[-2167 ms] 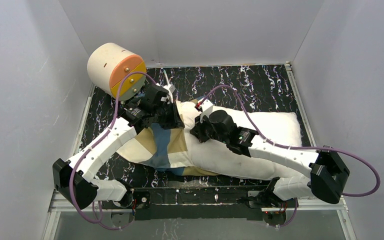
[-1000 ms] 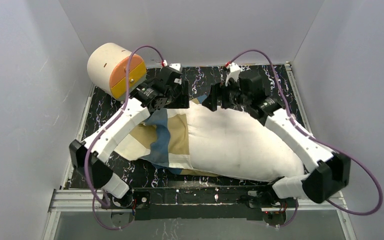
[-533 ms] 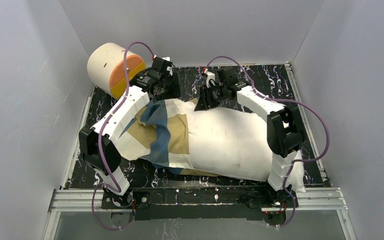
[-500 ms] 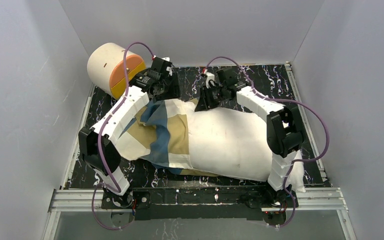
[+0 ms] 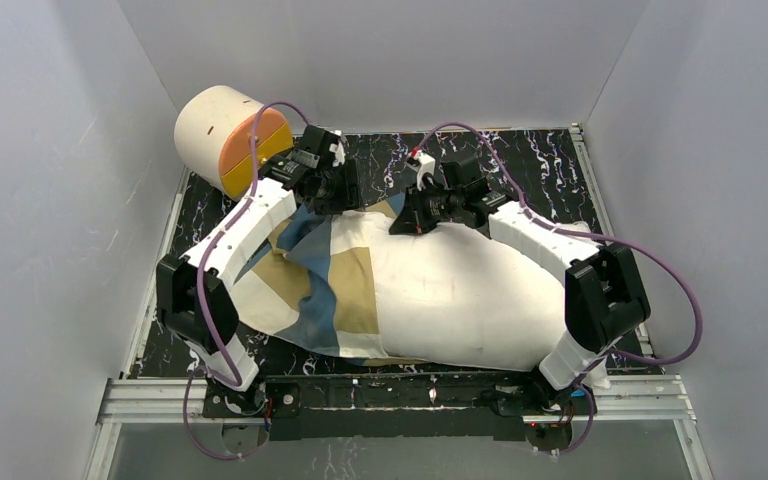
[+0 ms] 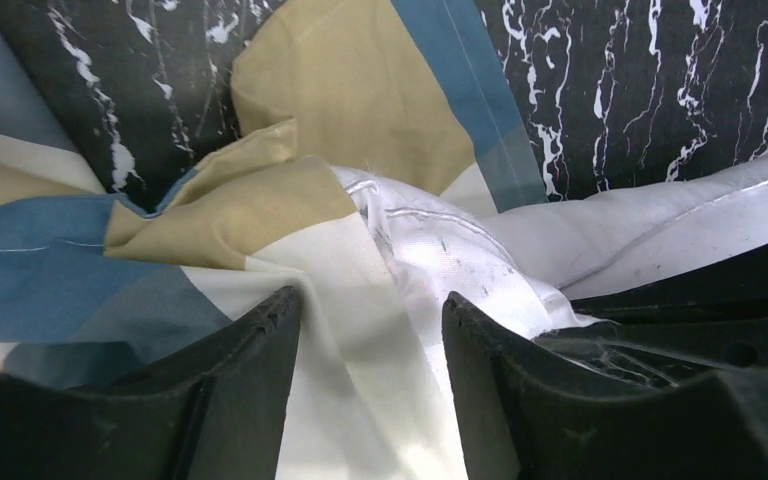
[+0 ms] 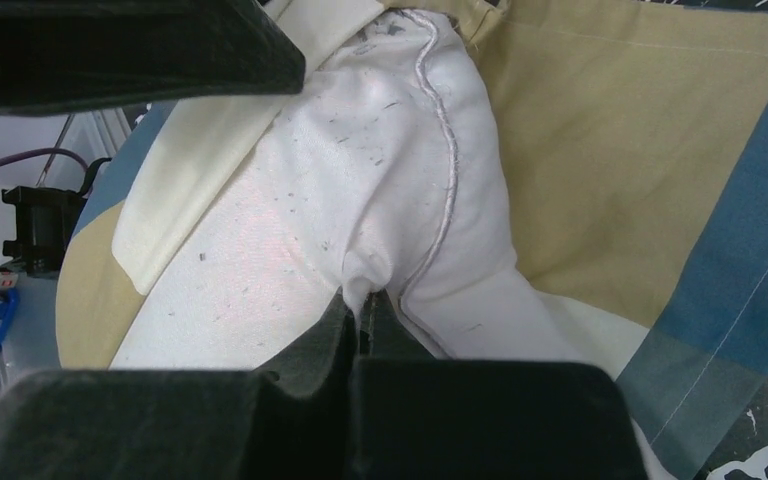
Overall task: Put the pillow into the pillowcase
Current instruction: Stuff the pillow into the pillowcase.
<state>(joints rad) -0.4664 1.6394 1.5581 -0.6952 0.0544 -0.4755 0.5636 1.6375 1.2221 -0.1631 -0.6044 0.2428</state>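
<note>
Across the middle of the black marbled table (image 5: 540, 165) we see the pillow (image 5: 460, 295), its left part inside the pillowcase (image 5: 355, 290) and its right end reaching the near right corner. A cream-and-orange cylinder (image 5: 225, 135) sits at the far left corner. At the pillow's far edge, the left gripper (image 6: 365, 310) is closing its half-spread fingers around bunched pillowcase, and the right gripper (image 7: 363, 305) pinches the pillow's seam, fingers tight together.

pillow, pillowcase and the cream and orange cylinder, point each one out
pillow (image 5: 460, 295), top view, bare white middle
pillowcase (image 5: 355, 290), top view, tan block
cylinder (image 5: 210, 122), top view, cream side
</note>
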